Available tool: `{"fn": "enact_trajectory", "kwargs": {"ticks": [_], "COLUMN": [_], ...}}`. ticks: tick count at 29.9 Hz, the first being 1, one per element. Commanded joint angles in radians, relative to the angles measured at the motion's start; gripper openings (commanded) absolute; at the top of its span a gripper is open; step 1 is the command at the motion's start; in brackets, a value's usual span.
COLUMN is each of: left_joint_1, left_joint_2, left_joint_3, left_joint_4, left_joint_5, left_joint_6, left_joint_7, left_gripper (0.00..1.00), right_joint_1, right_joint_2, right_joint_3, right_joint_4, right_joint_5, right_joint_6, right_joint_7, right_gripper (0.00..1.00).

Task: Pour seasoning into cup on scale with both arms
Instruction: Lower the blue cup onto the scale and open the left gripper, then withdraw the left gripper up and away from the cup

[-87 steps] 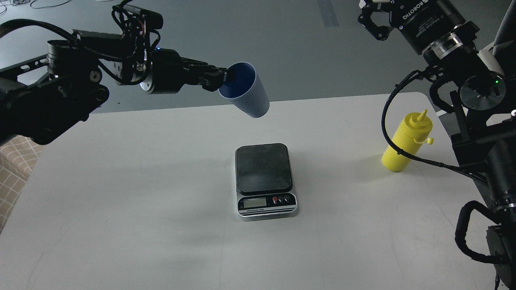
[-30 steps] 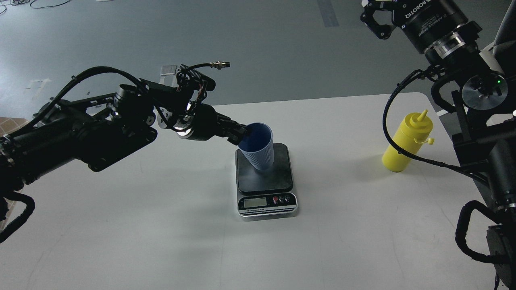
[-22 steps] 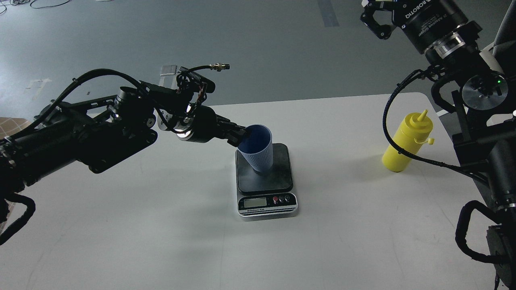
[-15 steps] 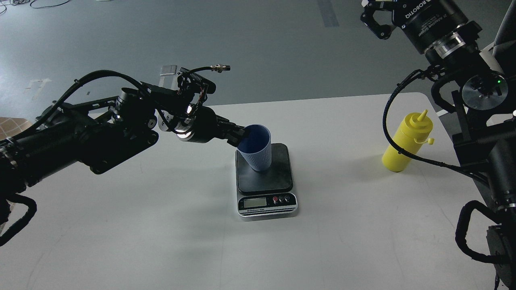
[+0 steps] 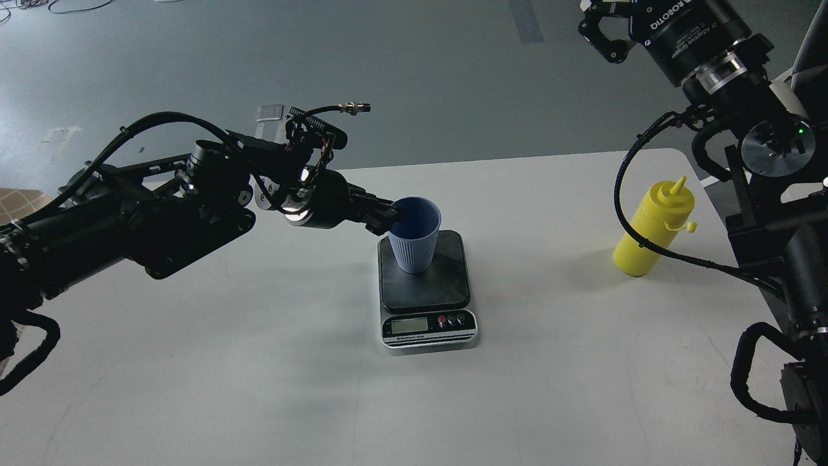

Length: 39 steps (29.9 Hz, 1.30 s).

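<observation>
The light blue ribbed cup [image 5: 414,237] stands upright on the dark platform of the scale [image 5: 440,288] at the table's middle. My left gripper [image 5: 387,217] reaches in from the left and pinches the cup's left rim, one finger inside and one outside. The yellow squeeze bottle of seasoning [image 5: 653,228] stands upright at the table's right side, its small cap hanging off to the right. My right gripper [image 5: 600,29] is high at the top right, above and behind the bottle, far from it, open and empty, partly cut by the frame edge.
The white table [image 5: 259,362] carries only the scale and the bottle. The right arm's cables [image 5: 624,213] hang just left of the bottle. The scale's silver front panel and LCD display [image 5: 409,325] face me. Grey floor lies beyond the table.
My left arm brought the cup down from high up onto the scale's platform. In the last half second the cup went from tilted to upright. The right arm and the bottle stayed still.
</observation>
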Motion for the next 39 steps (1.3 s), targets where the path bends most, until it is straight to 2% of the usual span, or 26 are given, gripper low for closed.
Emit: {"fn": "enact_trajectory", "kwargs": {"ticks": [1,3,7,12,17,20,26,29,33,39], "left_joint_1": [0.002,0.0,-0.001,-0.008,-0.012,-0.011,-0.005,0.003,0.041,0.067], "left_joint_2": [0.0,0.0,0.006,0.015,0.031,0.048,0.089,0.109,0.118,0.135], "left_joint_3": [-0.001,-0.001,-0.016,-0.031,-0.042,-0.093,-0.27,-0.372,-0.494,-0.521], "left_joint_4": [-0.001,-0.003,-0.009,-0.015,-0.014,-0.014,0.0,0.002,0.068,0.193], "left_joint_5": [-0.003,-0.007,-0.014,-0.103,-0.18,-0.224,-0.374,-0.511,-0.854,-1.222], "left_joint_6": [0.0,0.0,0.0,0.0,0.0,0.0,0.0,0.0,0.0,0.0], "left_joint_7": [0.0,0.0,-0.011,-0.011,-0.003,-0.005,-0.008,-0.007,-0.002,-0.003], "left_gripper": [0.42,0.47,0.78,0.9,0.94,0.95,0.97,0.97,0.97,0.97], "right_joint_1": [0.001,0.001,0.001,0.001,0.001,0.001,-0.001,-0.001,0.002,0.005], "right_joint_2": [0.0,0.0,0.0,0.0,0.0,0.0,-0.003,-0.003,-0.002,-0.008], "right_joint_3": [0.0,0.0,0.0,0.0,0.0,0.0,0.0,0.0,0.003,0.005], "right_joint_4": [0.0,-0.002,0.0,0.0,0.002,0.002,0.002,0.002,0.0,-0.003], "right_joint_5": [0.0,0.0,0.0,0.0,0.0,0.0,0.0,0.0,0.0,0.0], "right_joint_6": [0.0,0.0,0.0,0.0,0.0,0.0,0.0,0.0,0.0,0.0], "right_joint_7": [0.0,0.0,0.0,0.0,0.0,0.0,0.0,0.0,0.0,0.0], "right_gripper": [1.0,1.0,1.0,1.0,1.0,1.0,1.0,1.0,1.0,1.0]}}
